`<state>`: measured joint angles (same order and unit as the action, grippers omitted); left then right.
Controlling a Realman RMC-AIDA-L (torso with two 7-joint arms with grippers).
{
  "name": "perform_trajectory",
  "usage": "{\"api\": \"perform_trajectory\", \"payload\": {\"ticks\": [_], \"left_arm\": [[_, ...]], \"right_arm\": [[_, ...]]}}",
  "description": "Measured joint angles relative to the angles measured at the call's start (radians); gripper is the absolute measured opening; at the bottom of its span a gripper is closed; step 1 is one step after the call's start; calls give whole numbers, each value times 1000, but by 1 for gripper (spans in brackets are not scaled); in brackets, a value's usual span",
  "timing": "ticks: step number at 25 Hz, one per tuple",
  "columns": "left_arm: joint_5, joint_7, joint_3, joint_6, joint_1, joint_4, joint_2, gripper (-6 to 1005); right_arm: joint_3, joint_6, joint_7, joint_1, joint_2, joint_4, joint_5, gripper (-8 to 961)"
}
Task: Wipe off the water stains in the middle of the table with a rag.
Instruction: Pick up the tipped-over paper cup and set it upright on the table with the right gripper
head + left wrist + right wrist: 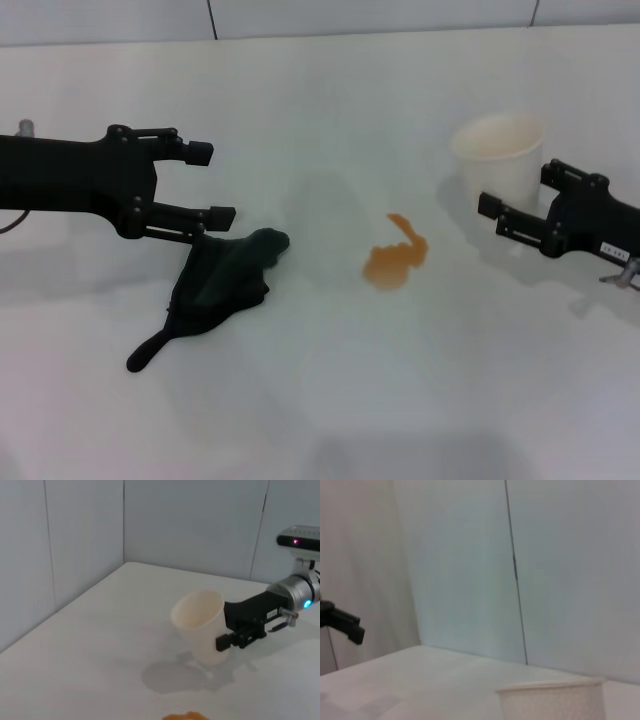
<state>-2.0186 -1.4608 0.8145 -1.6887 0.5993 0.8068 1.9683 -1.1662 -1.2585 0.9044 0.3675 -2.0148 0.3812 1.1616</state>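
The water stains (395, 262) are an orange-brown blotch with a thin tail in the middle of the white table (330, 400); their edge also shows in the left wrist view (183, 716). The dark green-black rag (222, 285) lies crumpled on the table to the left of the stain, its narrow tail pointing toward me. My left gripper (209, 183) is open high above the rag's far edge, its lower finger over the cloth. My right gripper (515, 190) is at the right, closed around a tilted white paper cup (497, 155), which also shows in the left wrist view (200, 625).
Grey wall panels (190, 525) stand behind the table's far edge. The paper cup's rim (550, 692) shows in the right wrist view, with a left finger (345, 622) far off. Bare table lies in front of the stain.
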Motion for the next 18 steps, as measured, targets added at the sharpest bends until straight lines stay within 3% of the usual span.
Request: {"api": "perform_trajectory", "payload": {"ticks": [18], "left_arm": [[0,2,2,-1,2,0,6,830]], "right_arm": [[-146,54,1,22,-4,-18,-4,738]]}}
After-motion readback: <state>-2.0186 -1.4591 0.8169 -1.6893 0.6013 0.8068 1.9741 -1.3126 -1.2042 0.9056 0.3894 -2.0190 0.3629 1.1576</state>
